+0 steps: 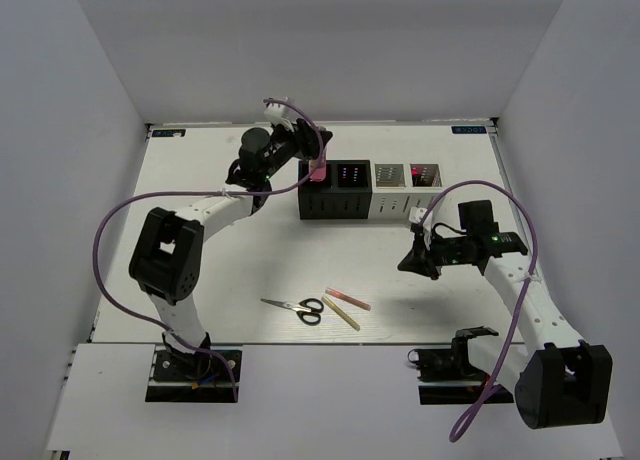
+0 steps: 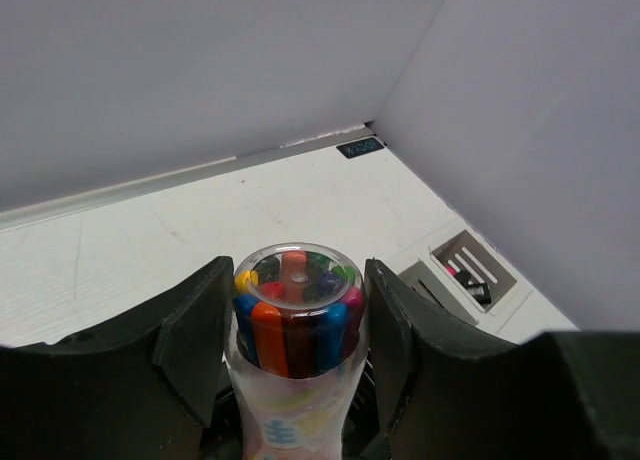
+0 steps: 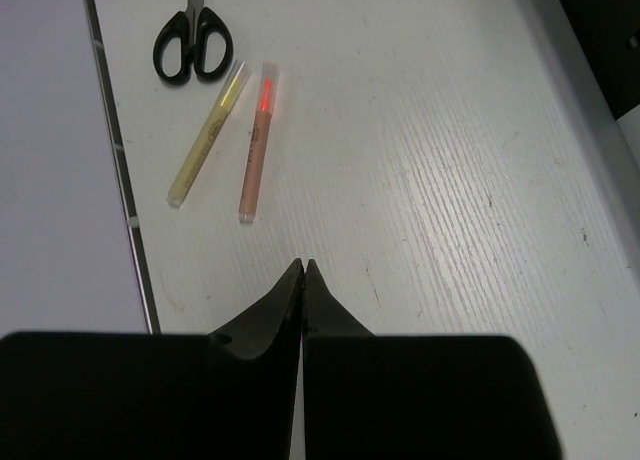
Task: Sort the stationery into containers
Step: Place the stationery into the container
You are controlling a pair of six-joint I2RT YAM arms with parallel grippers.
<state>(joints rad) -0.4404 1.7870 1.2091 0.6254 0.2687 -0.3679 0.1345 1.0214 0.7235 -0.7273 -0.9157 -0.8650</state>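
My left gripper [image 1: 314, 166] is shut on the pink tube [image 1: 317, 172] and holds it over the leftmost black bin [image 1: 316, 208]. In the left wrist view the tube [image 2: 295, 320] is clear, full of coloured pens, and clamped between both fingers [image 2: 195, 330]. My right gripper [image 1: 415, 262] is shut and empty above the table, right of the black-handled scissors [image 1: 297, 307], the pink stick [image 1: 348, 299] and the tan stick [image 1: 341, 313]. The right wrist view shows its closed tips [image 3: 303, 268], with the scissors [image 3: 192, 45], yellow stick [image 3: 208, 135] and pink stick [image 3: 257, 145] lying ahead.
The four bins stand in a row at mid-table: a second black bin [image 1: 353, 205], then two white ones [image 1: 390, 208] [image 1: 428, 195]. A marker [image 2: 466, 280] lies in a white bin [image 2: 500, 280]. White walls enclose the table on three sides.
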